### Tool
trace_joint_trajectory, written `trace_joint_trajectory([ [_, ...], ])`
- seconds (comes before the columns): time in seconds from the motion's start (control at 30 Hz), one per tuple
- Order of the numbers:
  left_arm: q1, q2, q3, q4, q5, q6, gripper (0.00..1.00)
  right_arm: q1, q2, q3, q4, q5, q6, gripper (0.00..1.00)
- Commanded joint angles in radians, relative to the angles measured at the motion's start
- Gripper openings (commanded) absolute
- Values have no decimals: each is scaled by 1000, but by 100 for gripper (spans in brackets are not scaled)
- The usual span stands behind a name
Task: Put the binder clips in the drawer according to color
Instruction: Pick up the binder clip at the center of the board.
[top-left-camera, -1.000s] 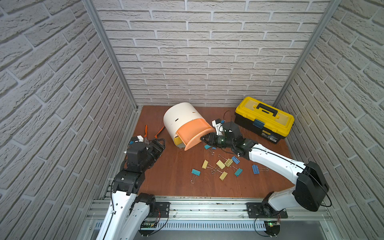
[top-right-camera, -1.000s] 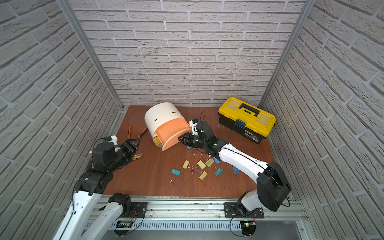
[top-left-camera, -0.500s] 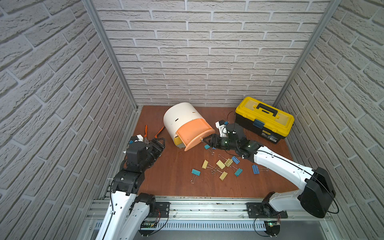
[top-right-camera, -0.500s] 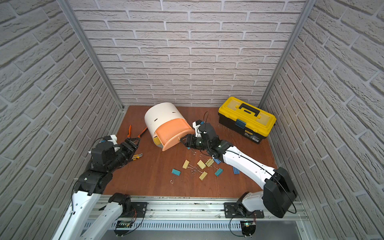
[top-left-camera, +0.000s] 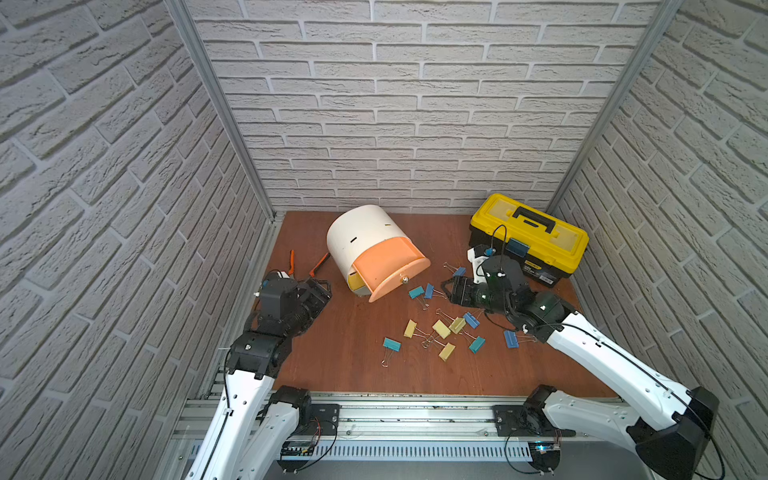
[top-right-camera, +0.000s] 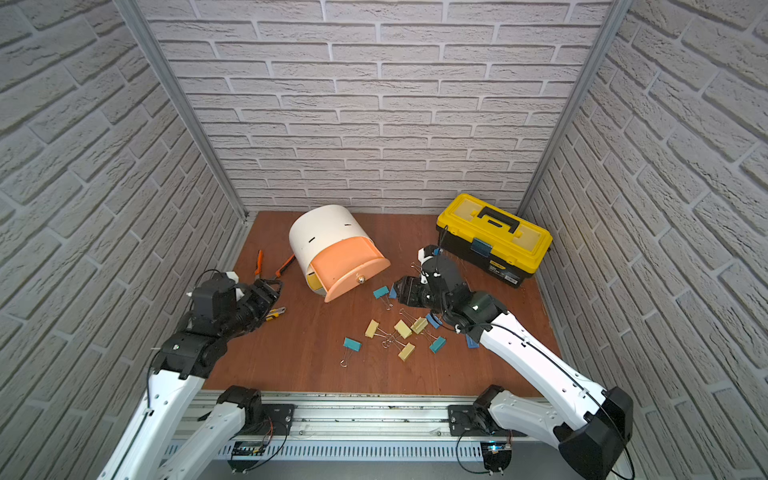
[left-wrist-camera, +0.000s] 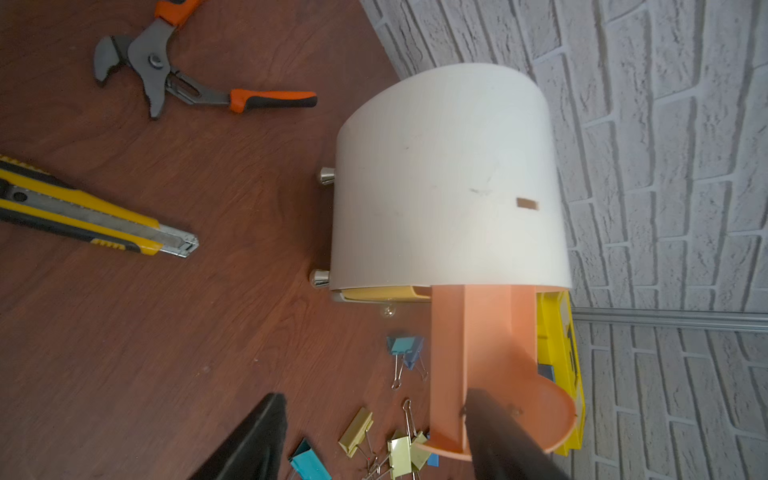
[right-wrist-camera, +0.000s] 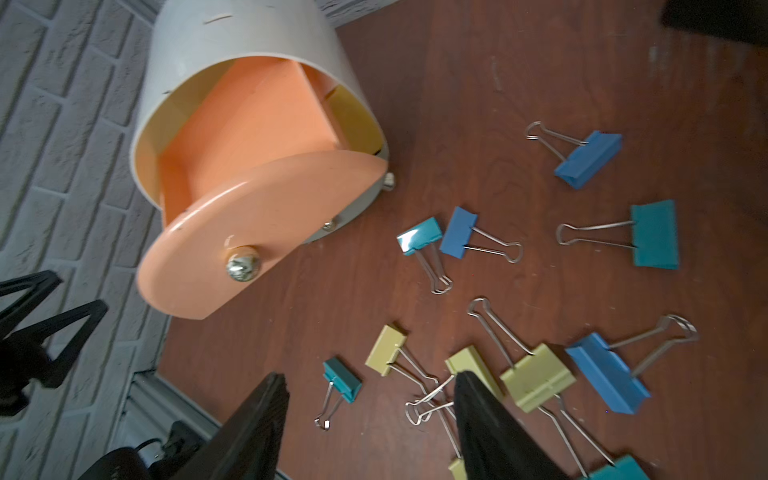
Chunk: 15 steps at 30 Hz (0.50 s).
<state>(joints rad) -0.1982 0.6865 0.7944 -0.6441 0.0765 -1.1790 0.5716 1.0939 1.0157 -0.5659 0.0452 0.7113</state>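
The right gripper (right-wrist-camera: 369, 376) is wide open and holds nothing, well above the binder clips (top-left-camera: 441, 329) that lie scattered on the table (top-left-camera: 345, 365). The left gripper (left-wrist-camera: 374, 395) is also open and empty. The drawer cabinet (top-left-camera: 365, 237) stands near the clips, its peach drawer (top-left-camera: 388, 266) pulled out.

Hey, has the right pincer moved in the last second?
Yes. The right pincer has backed away from the peach drawer, toward the toolbox.
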Motion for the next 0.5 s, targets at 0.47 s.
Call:
trace_joint_trajectory([
  [0.47, -173, -6, -234, -24, -67, -110, 71, -205, 192, -72, -173, 100, 242, 74],
])
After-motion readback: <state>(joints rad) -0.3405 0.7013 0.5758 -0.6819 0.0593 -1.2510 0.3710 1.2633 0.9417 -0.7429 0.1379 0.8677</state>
